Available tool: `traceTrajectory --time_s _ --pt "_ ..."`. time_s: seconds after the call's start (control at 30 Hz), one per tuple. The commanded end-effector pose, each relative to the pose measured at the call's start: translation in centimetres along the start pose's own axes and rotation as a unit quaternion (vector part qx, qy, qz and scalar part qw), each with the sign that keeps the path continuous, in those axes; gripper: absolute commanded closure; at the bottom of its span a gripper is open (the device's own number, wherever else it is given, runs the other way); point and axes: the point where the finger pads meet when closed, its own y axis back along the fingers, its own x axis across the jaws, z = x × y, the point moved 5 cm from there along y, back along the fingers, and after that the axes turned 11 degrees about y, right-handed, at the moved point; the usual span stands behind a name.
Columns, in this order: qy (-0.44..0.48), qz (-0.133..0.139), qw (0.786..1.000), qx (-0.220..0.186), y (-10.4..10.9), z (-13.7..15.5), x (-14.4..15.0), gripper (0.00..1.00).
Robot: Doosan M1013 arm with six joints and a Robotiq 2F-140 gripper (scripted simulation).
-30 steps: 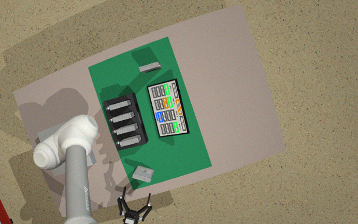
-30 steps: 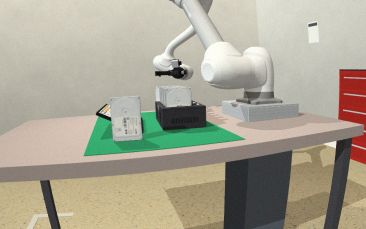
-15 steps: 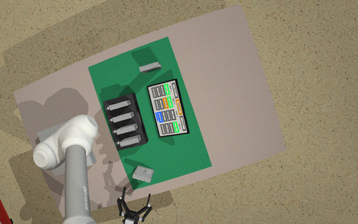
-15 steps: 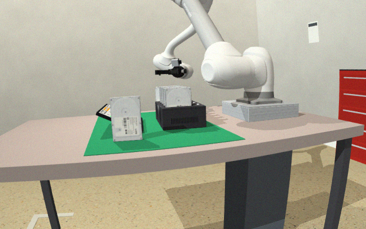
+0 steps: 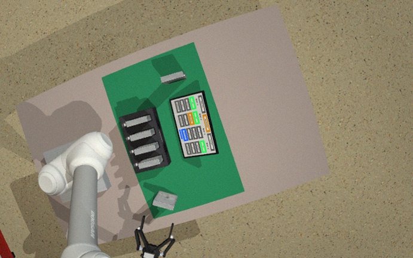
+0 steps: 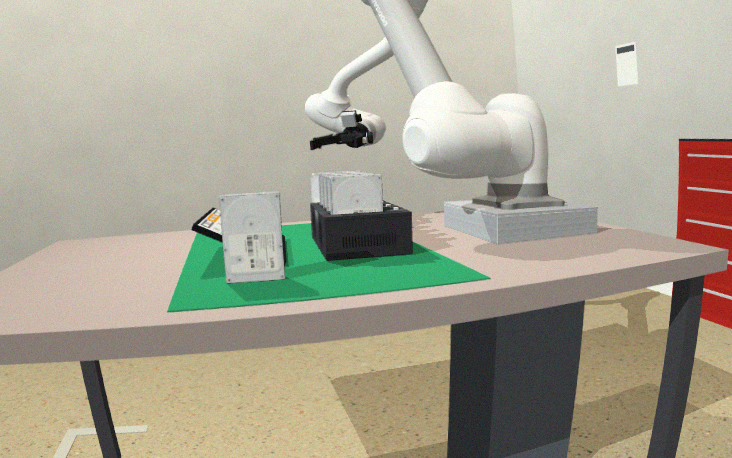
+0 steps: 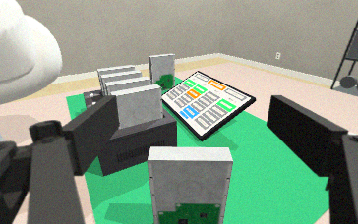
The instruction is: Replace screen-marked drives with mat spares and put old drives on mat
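The dock [image 5: 164, 143] [image 6: 372, 232] [image 7: 138, 147] stands flat on the green mat [image 5: 215, 182] [image 6: 205, 294] [image 7: 275, 162], toward the right in the exterior view, with four drives [image 5: 142, 135] [image 6: 356, 191] [image 7: 140, 105] side by side in its bays, their upper parts showing above the black housing. Left of it, the tilted screen [image 5: 194, 124] [image 6: 209, 220] [image 7: 211, 105] shows green, orange and blue labels (the lettering is too small for me to read).

One spare drive [image 5: 173, 77] [image 6: 252, 237] [image 7: 162, 71] stands upright at the mat's near side, left of the dock. The other spare [image 5: 165, 200] [image 6: 314, 189] [image 7: 189, 177] stands beyond the dock at the far end, turned at an angle to the drives in the bays; its green circuit board faces my wrist camera.

My gripper [image 5: 157, 220] [image 6: 314, 144] [image 7: 193, 110] is spread wide and grasps nothing. It hangs above the tabletop level at the far side, its fingers pointing toward the far spare and apart from it. My white arm [image 5: 83, 202] [image 6: 458, 129] [image 7: 29, 54] rises from a grey base block [image 5: 52, 153] [image 6: 572, 222] on the right of the table [image 5: 260, 87] [image 6: 107, 270], and farther right stands a red cabinet [image 5: 1, 246] [image 6: 707, 207].
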Motion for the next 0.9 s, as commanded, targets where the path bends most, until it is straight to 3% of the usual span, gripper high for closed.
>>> traceTrajectory --time_s 0.0,0.2,0.63,0.87 --pt "0.000 -0.009 0.999 -0.048 0.0 -0.5 0.1 0.11" --pt "0.000 -0.021 0.994 -0.110 -0.1 -1.1 0.2 0.11" --pt "0.000 -0.025 0.991 -0.133 -0.2 -1.4 0.3 0.11" --pt "0.000 -0.039 0.980 -0.197 -0.4 -2.0 0.4 0.11"
